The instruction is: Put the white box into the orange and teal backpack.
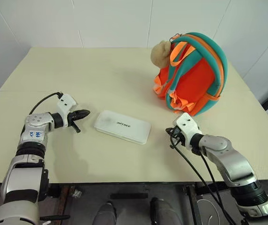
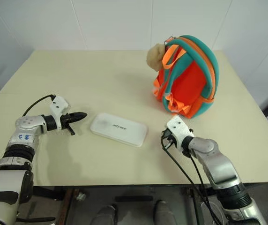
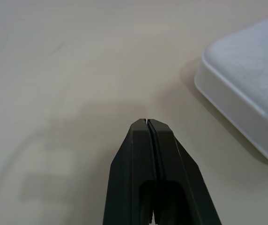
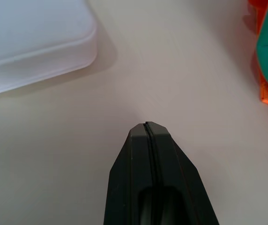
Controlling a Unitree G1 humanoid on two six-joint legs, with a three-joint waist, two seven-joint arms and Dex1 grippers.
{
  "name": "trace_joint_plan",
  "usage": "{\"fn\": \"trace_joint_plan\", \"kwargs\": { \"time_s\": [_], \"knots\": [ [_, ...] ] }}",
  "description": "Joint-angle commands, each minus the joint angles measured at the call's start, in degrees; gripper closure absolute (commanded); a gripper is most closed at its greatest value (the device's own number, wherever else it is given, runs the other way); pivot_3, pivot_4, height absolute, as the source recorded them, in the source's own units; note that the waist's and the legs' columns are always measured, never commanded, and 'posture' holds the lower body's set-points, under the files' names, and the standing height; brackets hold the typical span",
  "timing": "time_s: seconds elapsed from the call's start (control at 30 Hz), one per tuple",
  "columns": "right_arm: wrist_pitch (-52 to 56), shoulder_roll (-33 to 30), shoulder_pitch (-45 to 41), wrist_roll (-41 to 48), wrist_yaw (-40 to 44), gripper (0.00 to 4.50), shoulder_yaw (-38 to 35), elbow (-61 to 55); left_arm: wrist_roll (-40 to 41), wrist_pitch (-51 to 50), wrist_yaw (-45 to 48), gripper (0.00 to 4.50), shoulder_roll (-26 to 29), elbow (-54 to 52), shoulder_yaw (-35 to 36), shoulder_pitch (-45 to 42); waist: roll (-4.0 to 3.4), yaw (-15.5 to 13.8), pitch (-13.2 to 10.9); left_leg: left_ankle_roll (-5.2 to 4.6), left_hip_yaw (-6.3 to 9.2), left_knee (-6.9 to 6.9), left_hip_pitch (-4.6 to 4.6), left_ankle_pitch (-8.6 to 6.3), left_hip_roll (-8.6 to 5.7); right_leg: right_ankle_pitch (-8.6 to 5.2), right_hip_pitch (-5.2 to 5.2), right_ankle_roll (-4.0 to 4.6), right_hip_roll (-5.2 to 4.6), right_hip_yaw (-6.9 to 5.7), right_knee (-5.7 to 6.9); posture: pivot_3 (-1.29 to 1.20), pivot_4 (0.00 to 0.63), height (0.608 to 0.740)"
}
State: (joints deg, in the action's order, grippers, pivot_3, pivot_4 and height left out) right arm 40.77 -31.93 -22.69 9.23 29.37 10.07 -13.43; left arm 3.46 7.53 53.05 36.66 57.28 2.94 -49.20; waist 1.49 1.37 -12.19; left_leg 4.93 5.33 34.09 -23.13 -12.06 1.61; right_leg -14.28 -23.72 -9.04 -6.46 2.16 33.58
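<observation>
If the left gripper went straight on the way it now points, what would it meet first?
Probably the near end of the flat white rectangular box; the shut left gripper points at it across a short gap of bare table.

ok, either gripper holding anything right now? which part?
Nothing held. Left gripper and right gripper are both shut on air, each beside the box, which lies flat on the table, untouched.
</observation>
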Motion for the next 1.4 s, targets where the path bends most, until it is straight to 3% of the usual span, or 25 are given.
{"fn": "trace_joint_plan", "kwargs": {
  "time_s": [0.03,0.17,0.67,1.4],
  "knots": [
    [1.1,1.0,-1.4,-0.8,-0.1,4.50,0.6,-1.4,0.8,0.0,1.0,4.47,-0.8,0.1,0.6,-1.6,0.00,0.0,0.0,0.00,0.00,0.00,-0.01,0.00,0.00,0.01,0.00,-0.01,0.00,0.00,-0.01,0.00,0.150,0.740],
    [3.3,1.9,-2.3,-0.7,0.7,4.50,2.3,-2.4,0.6,-4.3,-0.9,4.47,-2.4,1.0,0.7,-2.4,0.00,0.1,0.0,0.00,0.00,0.00,-0.02,0.00,0.00,0.03,0.00,-0.06,0.00,0.00,0.00,0.00,0.150,0.740],
    [6.9,1.8,-2.8,1.8,5.1,4.50,4.3,-7.5,5.1,-10.6,9.7,4.47,-4.7,-4.5,1.3,-0.3,0.00,0.2,0.0,0.01,0.01,0.00,0.00,-0.01,0.00,0.03,0.00,-0.05,0.01,0.00,0.04,0.00,0.150,0.740],
    [8.0,-7.8,-1.1,4.9,14.7,4.50,2.0,-12.0,9.0,-30.8,21.4,4.47,1.2,-38.4,-4.7,15.5,0.00,0.1,0.0,0.00,0.03,0.00,0.01,-0.03,0.00,-0.17,0.00,0.32,-0.01,0.00,0.02,0.00,0.150,0.740]
  ]
}}
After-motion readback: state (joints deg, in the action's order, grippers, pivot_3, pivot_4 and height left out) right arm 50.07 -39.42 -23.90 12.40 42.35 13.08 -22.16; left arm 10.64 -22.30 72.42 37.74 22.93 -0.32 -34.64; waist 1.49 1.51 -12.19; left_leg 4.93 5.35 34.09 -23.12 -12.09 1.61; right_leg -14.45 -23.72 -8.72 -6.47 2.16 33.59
